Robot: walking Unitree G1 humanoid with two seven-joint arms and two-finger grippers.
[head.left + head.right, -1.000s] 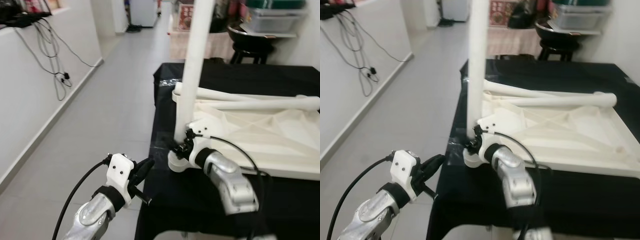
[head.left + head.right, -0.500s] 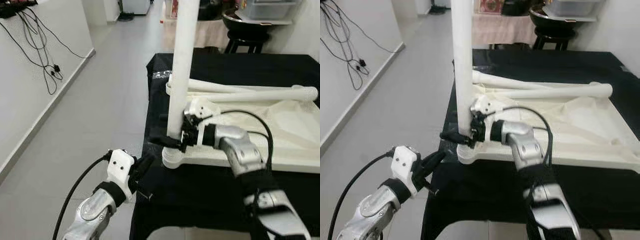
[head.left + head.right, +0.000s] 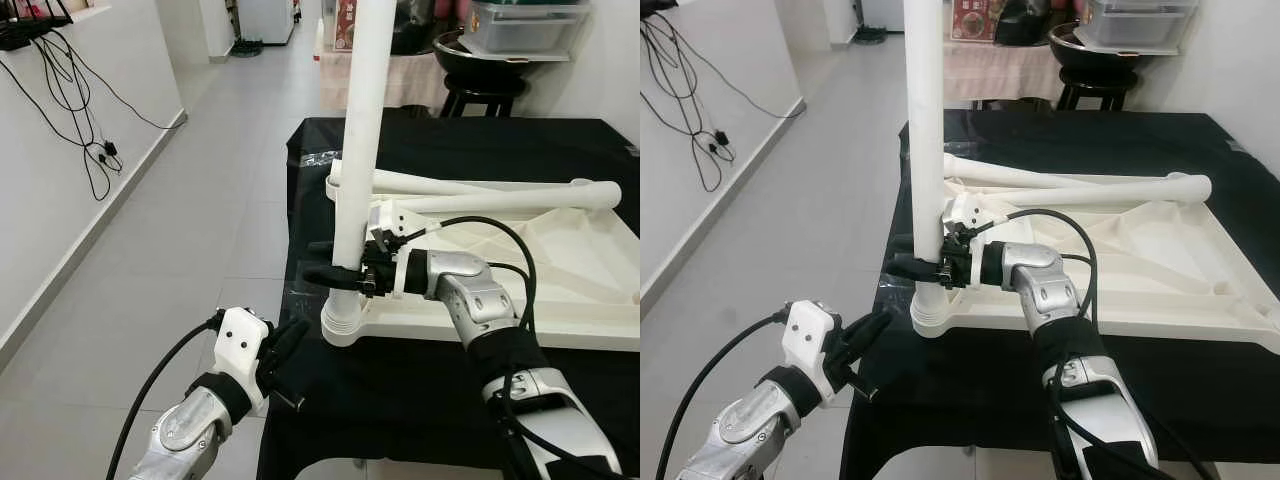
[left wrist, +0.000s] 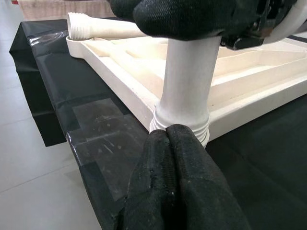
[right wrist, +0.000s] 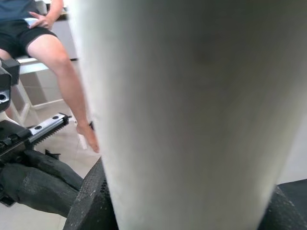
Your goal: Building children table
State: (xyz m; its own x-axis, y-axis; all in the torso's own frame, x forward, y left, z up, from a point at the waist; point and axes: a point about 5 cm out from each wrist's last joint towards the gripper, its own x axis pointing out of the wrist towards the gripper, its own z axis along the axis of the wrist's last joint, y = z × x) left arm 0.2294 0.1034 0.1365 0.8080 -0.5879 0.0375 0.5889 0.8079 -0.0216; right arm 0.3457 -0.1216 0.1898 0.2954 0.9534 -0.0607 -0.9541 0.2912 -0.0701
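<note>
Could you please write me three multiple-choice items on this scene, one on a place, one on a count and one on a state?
1. Where does the upright table leg stand?
A. In the near corner socket of the white tabletop
B. On the floor
C. On the stool

2. How many white legs lie flat across the tabletop?
A. None
B. Two
C. Five

3. What is the right hand doing?
A. Hanging idle
B. Gripping the upright leg low down
C. Pressing on the black cloth

Answers:
1 A, the leg's base sits in the threaded collar at the tabletop's corner.
2 B, two loose legs cross its far edge.
3 B, its black fingers wrap the leg just above the collar, while the left hand hovers shut by the table edge.
</note>
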